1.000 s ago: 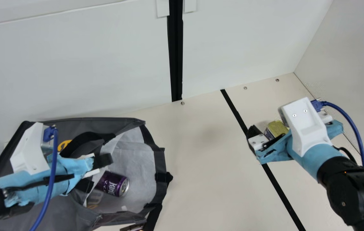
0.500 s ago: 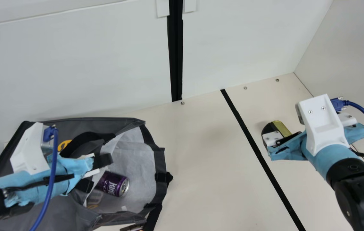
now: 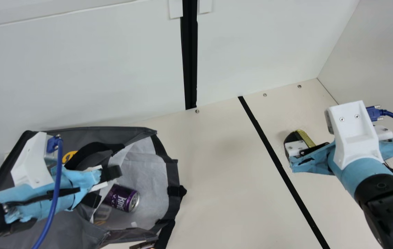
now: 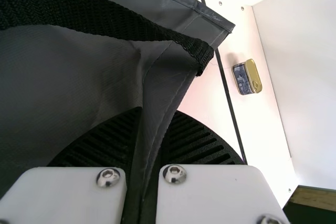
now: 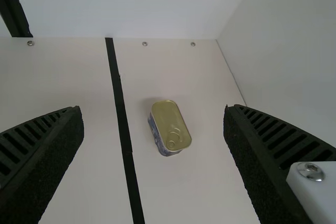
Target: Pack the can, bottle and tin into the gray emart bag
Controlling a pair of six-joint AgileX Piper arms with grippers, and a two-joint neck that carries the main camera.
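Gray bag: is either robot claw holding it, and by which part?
The left gripper holds the gray bag by a folded edge at its mouth; the open right gripper holds nothing.

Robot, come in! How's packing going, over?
Left gripper clamped on gray bag. Right gripper open, tin not packed yet. Purple can inside bag. Nothing seems in the way, over.

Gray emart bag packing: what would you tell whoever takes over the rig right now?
Left gripper: shut on the gray bag's edge.
Right gripper: open over the tin, not gripping it.
Done: the purple can lies in the bag; a clear item beside it may be the bottle, I can't confirm.
Left: grasp the tin from the table, bag it; check the bottle.
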